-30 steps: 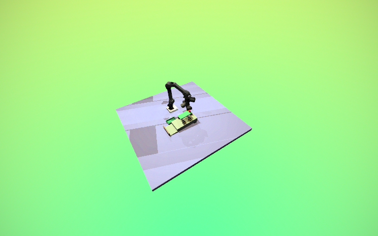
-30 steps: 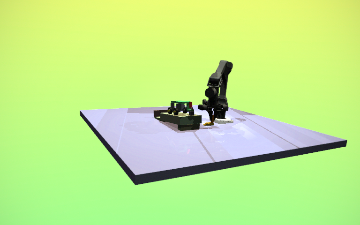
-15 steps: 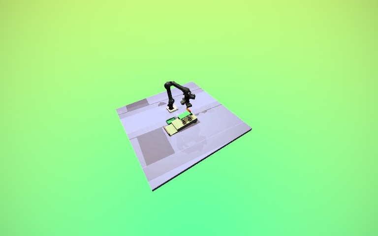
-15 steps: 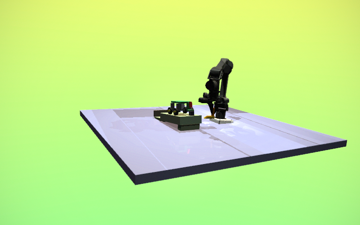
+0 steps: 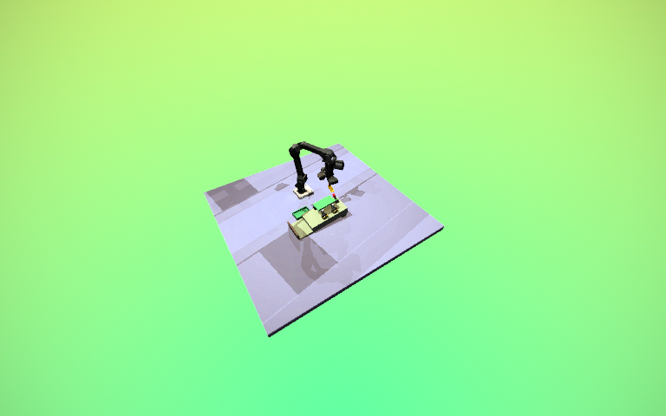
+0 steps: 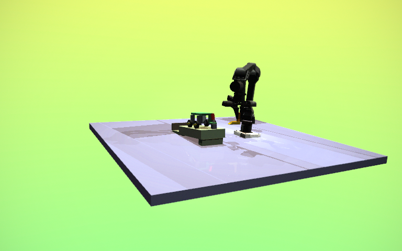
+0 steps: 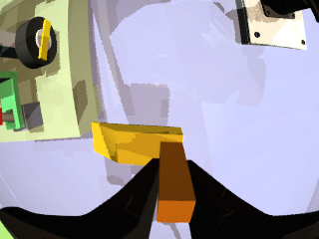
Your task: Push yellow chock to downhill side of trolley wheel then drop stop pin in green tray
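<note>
My gripper (image 7: 170, 165) (image 5: 330, 185) (image 6: 237, 117) is shut on the orange handle (image 7: 174, 182) of the yellow chock (image 7: 132, 143) (image 5: 331, 188) (image 6: 233, 122). It holds the chock in the air beside the ramp's uphill end, apart from the ramp. The trolley (image 5: 326, 206) (image 6: 201, 118), with a green top and black wheels (image 7: 36, 40), stands on the olive ramp (image 5: 310, 224) (image 6: 204, 133) (image 7: 75, 47). The red-headed stop pin (image 5: 334, 195) (image 6: 212, 116) stands at the trolley's uphill end. The green tray (image 5: 298, 212) lies on the table beside the ramp.
The arm's white base plate (image 5: 303, 191) (image 6: 247, 134) (image 7: 267, 15) sits on the table close behind the held chock. The grey table (image 5: 353, 255) (image 6: 183, 165) stretches wide around the ramp, with its edges far off.
</note>
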